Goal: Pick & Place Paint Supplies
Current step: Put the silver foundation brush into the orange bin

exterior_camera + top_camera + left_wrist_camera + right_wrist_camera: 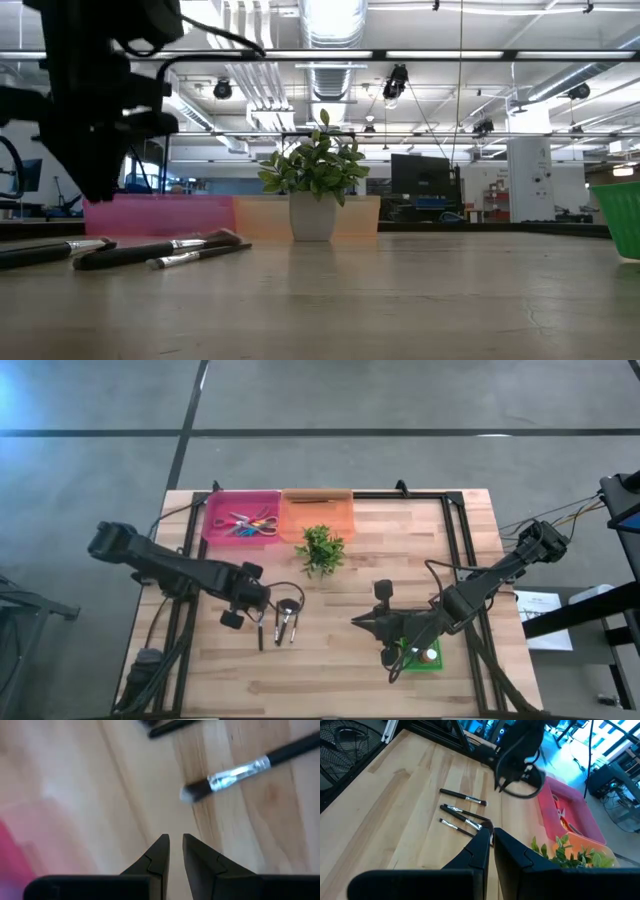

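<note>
Table [340,650]: light wooden planks with a dark frame around the edge.
Brushes: four thin dark-handled brushes lie loose on the table, close together in the left half, in front of the pink bin [241,516]. One [462,796] lies a little apart from the other three; the middle one [466,815] has a fluffy brown head; the other two lie just beside it.
Left end effector [256,610]: hangs above the table just beside the brushes, fingers drawn to a narrow slit with nothing between them. One brush [247,770] with a silver ferrule lies on the wood ahead of its fingertips [161,845], apart from them.
Right end effector [360,622]: over the right half of the table, fingers pressed together and empty, well apart from the brushes.
Green tray [422,657]: near the table's front right, under the right arm; a small bottle shows in it, cap colour unclear.
Orange bin [318,513]: touches the pink bin at the table's far edge.
Plant [321,549]: leafy, in a white pot, just in front of the orange bin.
</note>
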You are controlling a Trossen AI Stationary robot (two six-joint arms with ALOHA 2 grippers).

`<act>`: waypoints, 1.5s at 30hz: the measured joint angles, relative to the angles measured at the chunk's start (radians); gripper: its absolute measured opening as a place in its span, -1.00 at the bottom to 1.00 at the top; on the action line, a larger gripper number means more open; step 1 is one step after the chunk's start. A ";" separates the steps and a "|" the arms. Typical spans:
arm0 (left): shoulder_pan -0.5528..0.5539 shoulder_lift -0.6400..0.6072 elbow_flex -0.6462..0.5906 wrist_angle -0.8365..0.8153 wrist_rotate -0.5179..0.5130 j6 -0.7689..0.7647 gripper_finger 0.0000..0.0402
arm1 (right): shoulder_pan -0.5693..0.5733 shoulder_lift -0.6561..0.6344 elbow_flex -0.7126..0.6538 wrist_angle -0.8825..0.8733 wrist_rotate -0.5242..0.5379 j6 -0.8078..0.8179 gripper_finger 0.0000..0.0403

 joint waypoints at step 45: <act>-0.021 0.045 -0.264 0.549 0.067 0.136 -0.70 | 0.000 0.000 -0.003 -0.004 0.000 0.008 -0.89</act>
